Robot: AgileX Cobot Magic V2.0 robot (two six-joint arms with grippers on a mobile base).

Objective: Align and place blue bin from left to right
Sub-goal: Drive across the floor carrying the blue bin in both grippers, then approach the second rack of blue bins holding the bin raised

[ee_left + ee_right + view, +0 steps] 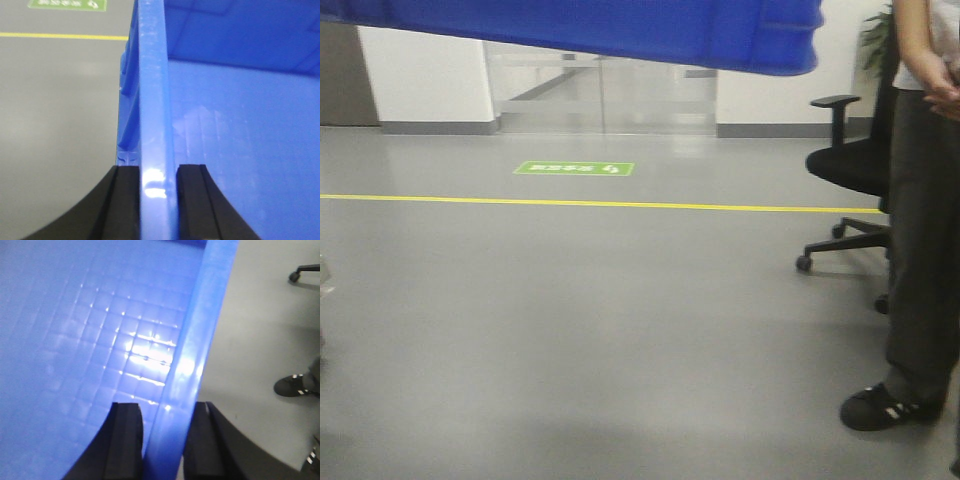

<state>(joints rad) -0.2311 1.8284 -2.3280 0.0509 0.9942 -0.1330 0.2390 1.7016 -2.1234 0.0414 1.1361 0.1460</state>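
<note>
Hanging across the top of the front-facing view, the blue bin (pixel 620 30) shows only a tilted strip of its outside and one rounded corner, well above the grey floor (pixel 570 330). That view takes in the yellow line (pixel 600 204), the green floor sign (pixel 574 168), the black office chair (pixel 855 165) and a standing person (pixel 920 250) at the right edge, but neither gripper. The wrist views supply those: the left gripper (pixel 159 172) pinches the bin's thick rim between its black fingers, one inside and one outside the wall, and the right gripper (pixel 162 412) clamps the rim in the same way. The left wrist view shows raised ribs on the outer wall; the right shows a glossy, grid-patterned inner surface catching highlights.
</note>
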